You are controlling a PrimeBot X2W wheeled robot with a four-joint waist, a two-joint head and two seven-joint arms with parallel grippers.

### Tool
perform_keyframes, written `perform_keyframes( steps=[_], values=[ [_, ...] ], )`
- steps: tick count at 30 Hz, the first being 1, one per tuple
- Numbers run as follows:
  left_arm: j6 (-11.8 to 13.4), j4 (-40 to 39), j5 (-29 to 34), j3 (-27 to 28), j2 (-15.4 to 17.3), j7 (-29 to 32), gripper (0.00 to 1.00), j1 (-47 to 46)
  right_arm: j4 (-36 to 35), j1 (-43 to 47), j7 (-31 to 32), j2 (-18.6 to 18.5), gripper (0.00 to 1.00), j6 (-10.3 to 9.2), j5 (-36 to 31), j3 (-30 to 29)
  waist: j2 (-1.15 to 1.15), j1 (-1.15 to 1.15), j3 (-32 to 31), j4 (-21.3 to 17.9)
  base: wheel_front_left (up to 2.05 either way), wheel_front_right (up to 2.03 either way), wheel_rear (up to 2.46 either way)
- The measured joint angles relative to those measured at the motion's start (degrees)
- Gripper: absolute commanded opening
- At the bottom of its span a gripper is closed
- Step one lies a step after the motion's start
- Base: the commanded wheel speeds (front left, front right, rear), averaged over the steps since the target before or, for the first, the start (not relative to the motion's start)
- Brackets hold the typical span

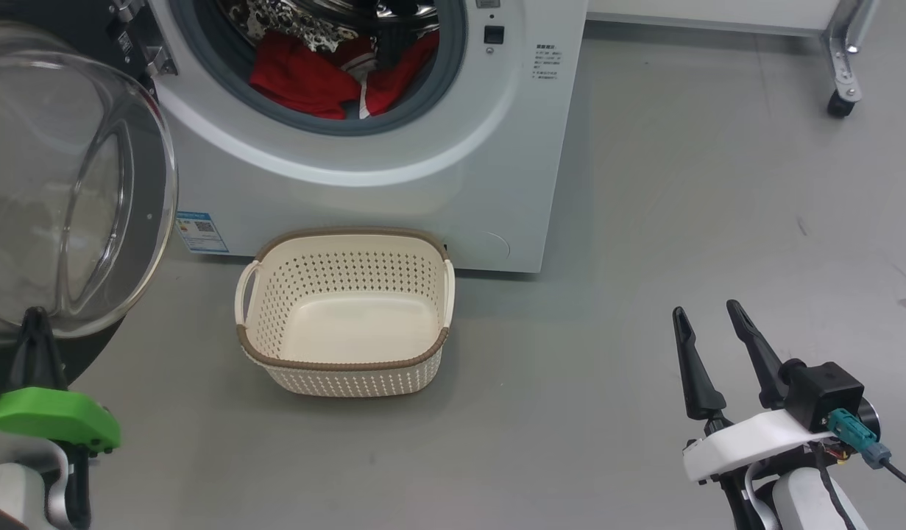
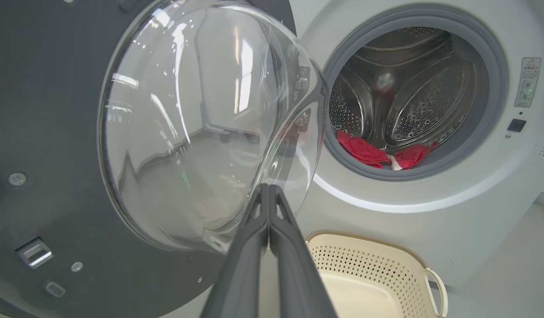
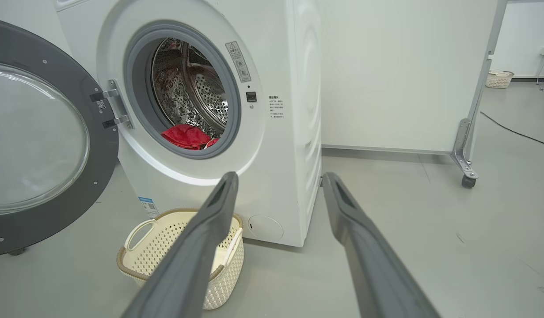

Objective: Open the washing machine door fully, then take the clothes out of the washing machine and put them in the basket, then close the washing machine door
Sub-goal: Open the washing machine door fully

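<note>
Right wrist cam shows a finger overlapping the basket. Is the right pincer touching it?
Apart. The head view shows a wide stretch of bare floor between the right pincer and the basket.

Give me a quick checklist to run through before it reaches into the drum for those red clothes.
1. The washing machine door is swung wide, clear of the drum: ok.
2. The clothes lie in sight at the drum's front lip: ok.
3. The basket stands upright and empty on the floor before the washing machine: ok.
4. The right gripper is open, holding nothing: ok.
5. The left gripper is shut, tips by the door's glass; free of it: cannot tell.
6. More garments hidden deeper in the drum: cannot tell.
</note>
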Motion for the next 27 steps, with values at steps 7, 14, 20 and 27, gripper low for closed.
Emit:
perform_keyframes(
  steps=[7,14,20,27],
  values=[
    [-1.0,-3.5,1.2,-1.9,-2.1,0.0,0.00,2.5,-0.2,0.8,0.0,0.0,1.00,0.00,0.0,0.1,0.00,0.00,-1.9,-3.0,0.00,0.00,0.00],
    [-1.3,-6.7,1.5,-3.1,-5.1,0.0,0.00,4.3,-0.7,1.8,0.0,0.1,1.00,-0.01,0.0,-0.3,0.00,0.00,-2.8,-5.4,0.00,0.00,0.00],
    [-1.5,-9.3,2.2,-5.2,-7.2,-0.1,0.00,5.4,-1.3,2.7,0.0,0.2,1.00,-0.03,0.0,-0.6,0.00,0.00,-2.8,-6.3,0.00,0.00,0.00],
    [-1.5,-10.6,3.6,-6.3,-7.7,-0.2,0.10,8.1,-1.8,2.8,0.0,0.3,1.00,-0.02,0.0,-0.7,0.00,0.00,-2.5,-6.7,0.00,0.00,0.00]
  ],
)
